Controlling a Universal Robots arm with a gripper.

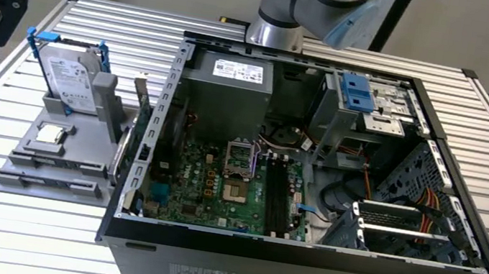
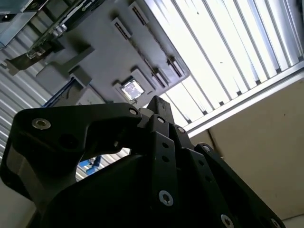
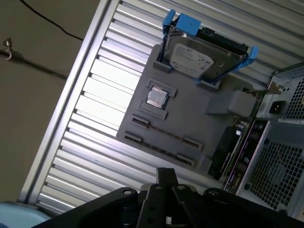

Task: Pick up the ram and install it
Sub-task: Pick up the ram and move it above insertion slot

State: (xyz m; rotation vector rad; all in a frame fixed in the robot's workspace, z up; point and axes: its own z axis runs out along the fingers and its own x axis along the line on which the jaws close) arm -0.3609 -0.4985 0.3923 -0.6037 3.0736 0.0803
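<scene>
Ram [image 3: 164,133]: thin strip on edge in slot row of fixture [image 1: 25,142] next to cpu [image 1: 53,135], as far as I can tell; untouched, well apart from gripper [image 3: 166,176].
Table [image 1: 64,241]: slatted metal, carries everything.
Case [image 1: 304,256]: on its side, open, mobo [image 1: 208,186] facing up w/ long black slots [image 1: 275,203].
Fixture: grey, just beside case, on ext. view's left.
Hdd [image 1: 70,74]: blue frame, upright at fixture's far end.
Gripper: fingers together, nothing btwn them; hangs at ext. view's left of hdd, clear of fixture.
Card [image 3: 228,148]: upright btwn fixture & case.
Cpu: flat in its pocket, btwn hdd & slot rows.
</scene>
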